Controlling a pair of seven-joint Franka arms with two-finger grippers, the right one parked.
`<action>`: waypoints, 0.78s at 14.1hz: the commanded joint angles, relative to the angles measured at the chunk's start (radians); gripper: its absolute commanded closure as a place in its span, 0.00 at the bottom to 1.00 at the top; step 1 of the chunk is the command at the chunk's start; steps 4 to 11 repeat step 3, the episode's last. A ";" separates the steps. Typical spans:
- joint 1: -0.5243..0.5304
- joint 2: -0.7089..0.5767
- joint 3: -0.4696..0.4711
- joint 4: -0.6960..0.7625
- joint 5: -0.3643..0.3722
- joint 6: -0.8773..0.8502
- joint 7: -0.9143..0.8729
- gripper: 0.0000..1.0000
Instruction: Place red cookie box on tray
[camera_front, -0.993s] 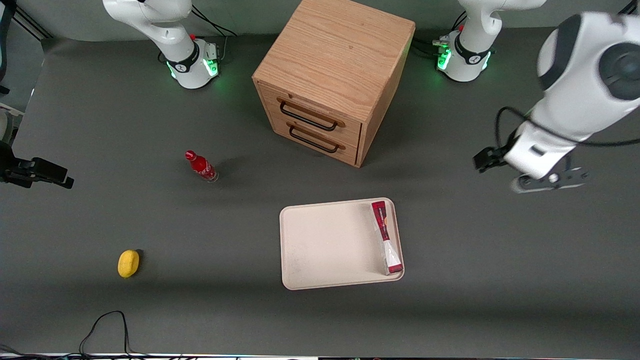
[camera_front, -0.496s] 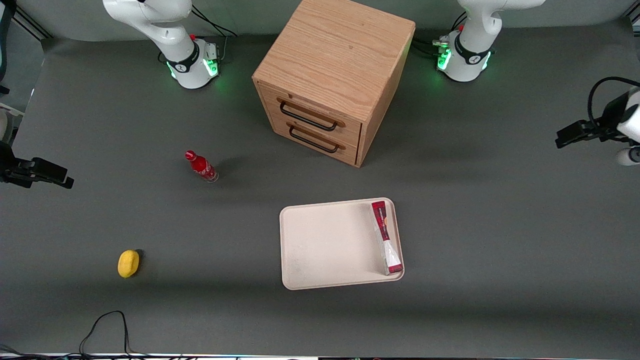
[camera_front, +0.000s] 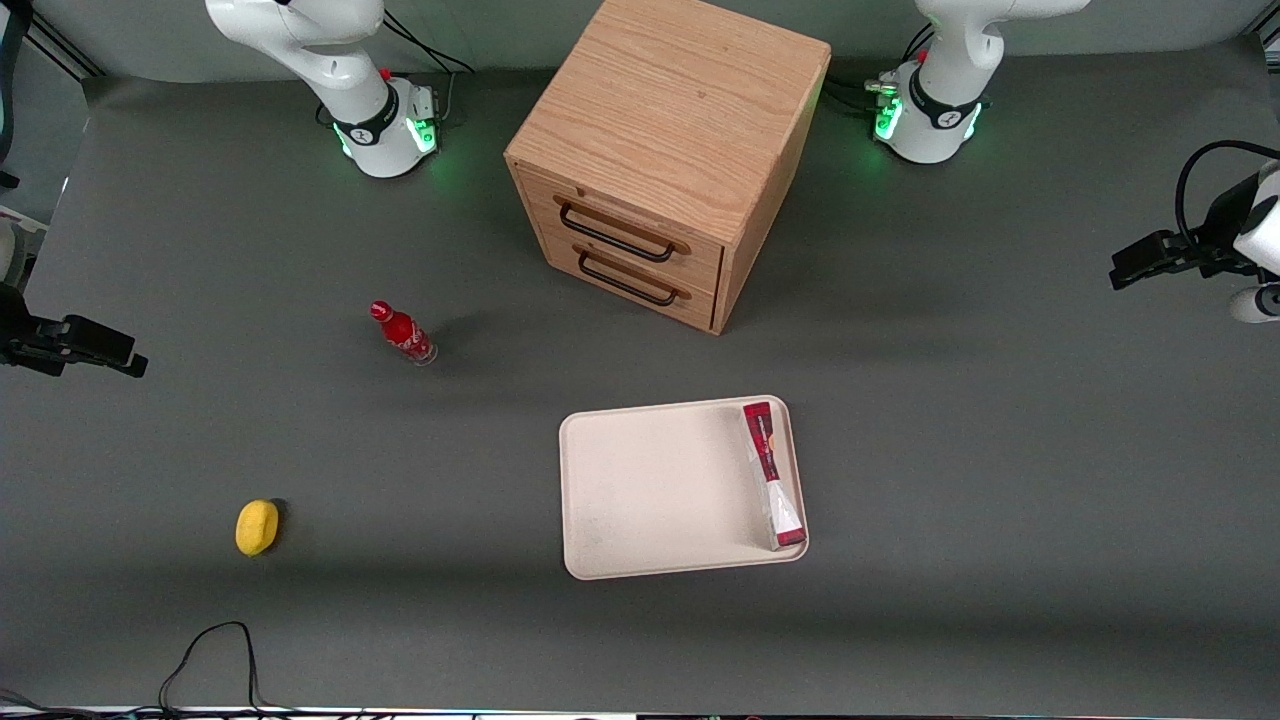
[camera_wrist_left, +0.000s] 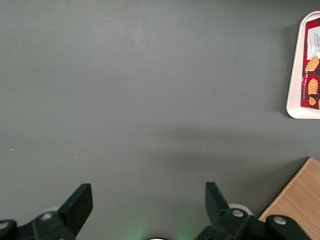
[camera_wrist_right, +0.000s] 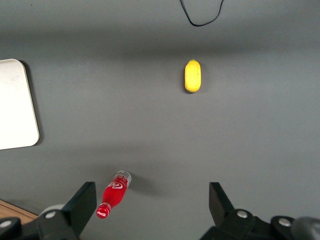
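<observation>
Now the red cookie box (camera_front: 773, 474) lies flat in the tray (camera_front: 650, 490), along the tray's three-o'clock rim in the front view, its long side running with that rim and its near end close to the tray's corner nearest the camera. The rest of the tray floor is bare cream. The tray sits on the dark grey counter (camera_front: 950, 560), nearer the front camera than the wooden drawer cabinet (camera_front: 665, 160), which shows two drawers with dark handles.

The claw (camera_wrist_left: 148, 210) hangs high over bare counter at the working arm's end, well apart from the tray; in the front view only its black fingers and its arm's wrist show, at about three o'clock of the cabinet. Seen from the left wrist, the two black fingers (camera_wrist_left: 77, 205) stand wide apart with nothing between them, gripping nothing. That same view catches one edge of the tray (camera_wrist_left: 294, 75) with the red cookie box (camera_wrist_left: 311, 75) in it, its printed face showing orange biscuits, and a corner of the cabinet (camera_wrist_left: 297, 200).

Toward the parked arm's end, a small red bottle (camera_front: 402, 333) stands at roughly nine o'clock of the cabinet's front, and a yellow lemon-like object (camera_front: 257, 527) lies nearer the camera, at about nine o'clock of the tray. A black cable (camera_front: 215, 650) loops at the counter's nearest edge.
</observation>
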 joint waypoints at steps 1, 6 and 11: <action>-0.020 -0.004 0.018 0.023 0.010 -0.036 -0.009 0.00; -0.022 -0.002 0.018 0.038 0.010 -0.059 -0.011 0.00; -0.022 -0.002 0.018 0.038 0.010 -0.059 -0.011 0.00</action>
